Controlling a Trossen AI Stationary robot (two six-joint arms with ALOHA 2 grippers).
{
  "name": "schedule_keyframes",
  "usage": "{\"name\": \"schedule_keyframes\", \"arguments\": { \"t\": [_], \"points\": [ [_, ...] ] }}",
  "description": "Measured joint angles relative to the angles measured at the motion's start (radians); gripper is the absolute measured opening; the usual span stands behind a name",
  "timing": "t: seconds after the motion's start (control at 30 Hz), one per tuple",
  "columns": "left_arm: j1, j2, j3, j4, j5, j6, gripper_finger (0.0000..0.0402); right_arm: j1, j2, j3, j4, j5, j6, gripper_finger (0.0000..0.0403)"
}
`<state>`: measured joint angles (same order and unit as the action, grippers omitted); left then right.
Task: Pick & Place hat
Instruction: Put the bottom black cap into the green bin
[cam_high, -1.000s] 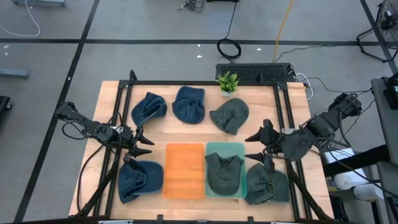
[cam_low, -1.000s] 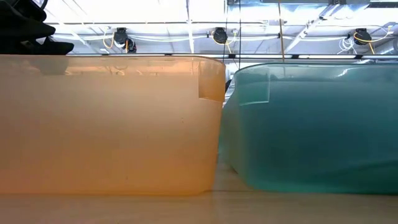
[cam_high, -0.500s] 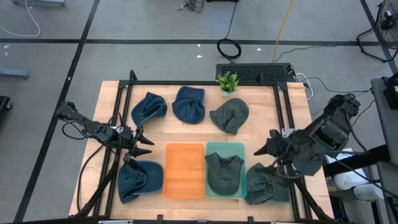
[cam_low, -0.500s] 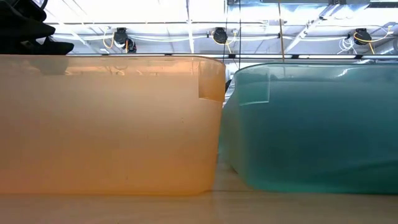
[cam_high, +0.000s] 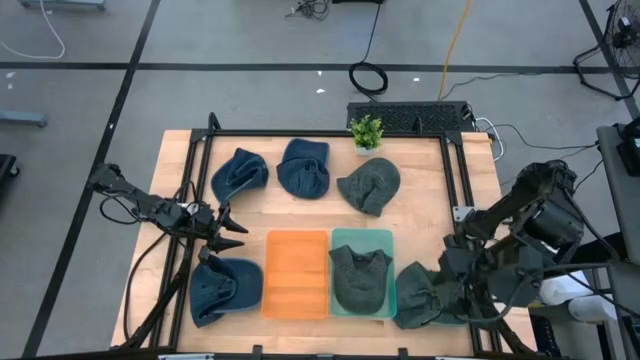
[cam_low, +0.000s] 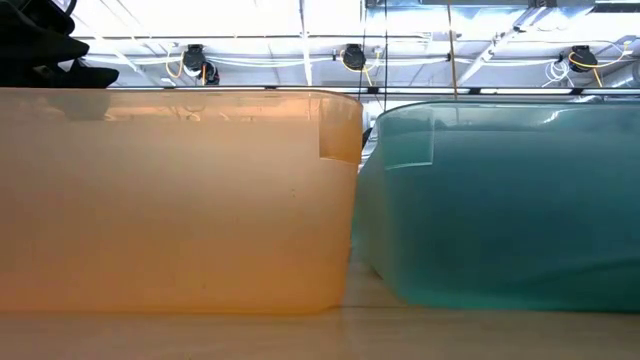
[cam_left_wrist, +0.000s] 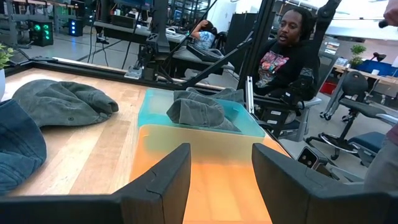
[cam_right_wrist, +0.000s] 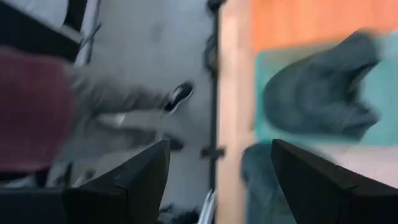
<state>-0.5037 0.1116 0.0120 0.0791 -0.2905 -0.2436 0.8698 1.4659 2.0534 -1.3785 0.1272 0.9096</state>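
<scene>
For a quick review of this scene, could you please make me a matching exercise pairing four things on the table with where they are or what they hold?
Things:
1. orange bin
2. teal bin
3. small plant
4. left claw

Descriptions:
A. holds a grey-green hat
B. at the table's far edge
C. holds no hat
D. open, above the blue hat at the near left

Pairs: 1-C, 2-A, 3-B, 4-D

1. High view: even, soft overhead light; faint shadows on the tabletop (cam_high: 470, 180).
2. Low view: ceiling lights (cam_low: 300, 20) glare white (background washed out).
3. Left wrist view: sharp, well lit.
4. Right wrist view: heavily motion-blurred throughout.
</scene>
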Motion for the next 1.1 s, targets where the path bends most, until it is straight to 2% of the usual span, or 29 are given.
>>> {"name": "schedule_keyframes", "arguments": {
  "t": [0.2,0.33,0.57,0.83,1.1],
  "points": [
    [0.0,0.0,0.0,0.0,0.0,0.0,0.0179,0.026,0.01,0.033,-0.027,-0.154,0.07,0.0267],
    [0.0,0.0,0.0,0.0,0.0,0.0,0.0179,0.045,0.011,0.033,-0.055,-0.209,0.121,0.0267],
    [0.0,0.0,0.0,0.0,0.0,0.0,0.0179,0.06,0.037,0.033,-0.065,-0.197,0.119,0.0267],
    [0.0,0.0,0.0,0.0,0.0,0.0,0.0179,0.084,0.088,0.016,-0.067,-0.075,0.011,0.0267],
    [0.0,0.0,0.0,0.0,0.0,0.0,0.0179,0.084,0.143,-0.065,-0.055,-0.077,-0.018,0.0267]
  ]
}}
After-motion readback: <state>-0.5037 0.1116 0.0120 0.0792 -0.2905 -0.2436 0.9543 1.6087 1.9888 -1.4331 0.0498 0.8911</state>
